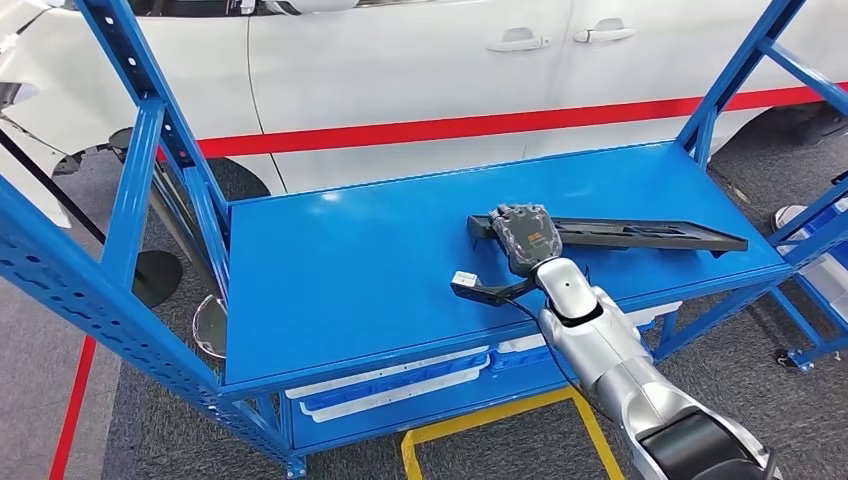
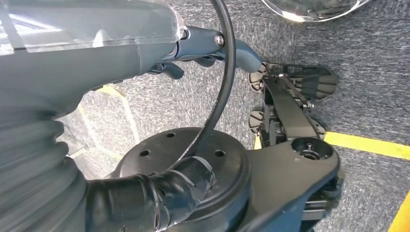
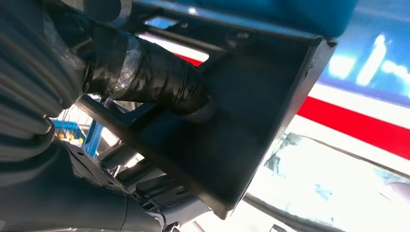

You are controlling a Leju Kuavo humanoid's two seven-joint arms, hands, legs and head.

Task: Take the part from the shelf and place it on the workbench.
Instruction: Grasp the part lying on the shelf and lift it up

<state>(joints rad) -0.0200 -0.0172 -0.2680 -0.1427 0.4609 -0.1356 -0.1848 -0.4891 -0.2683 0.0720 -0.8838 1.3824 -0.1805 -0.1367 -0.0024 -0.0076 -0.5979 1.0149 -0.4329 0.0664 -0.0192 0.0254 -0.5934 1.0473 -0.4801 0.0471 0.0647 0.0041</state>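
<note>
Blue shelf [image 1: 350,270] bears black part [image 1: 650,236]; right hand [image 1: 522,235] grips its end.

The right arm [image 1: 610,350] is silver, built of rounded metal segments, with a white disc bearing a dark centre dot near the wrist and a black cuff at its 5 o'clock end. A thin black cable runs along it. The right hand [image 1: 522,235] is dark grey with an orange marking on its back. In the left wrist view, the left hand [image 2: 96,43] shows grey ribbed cover, black taped cable and screws
</note>
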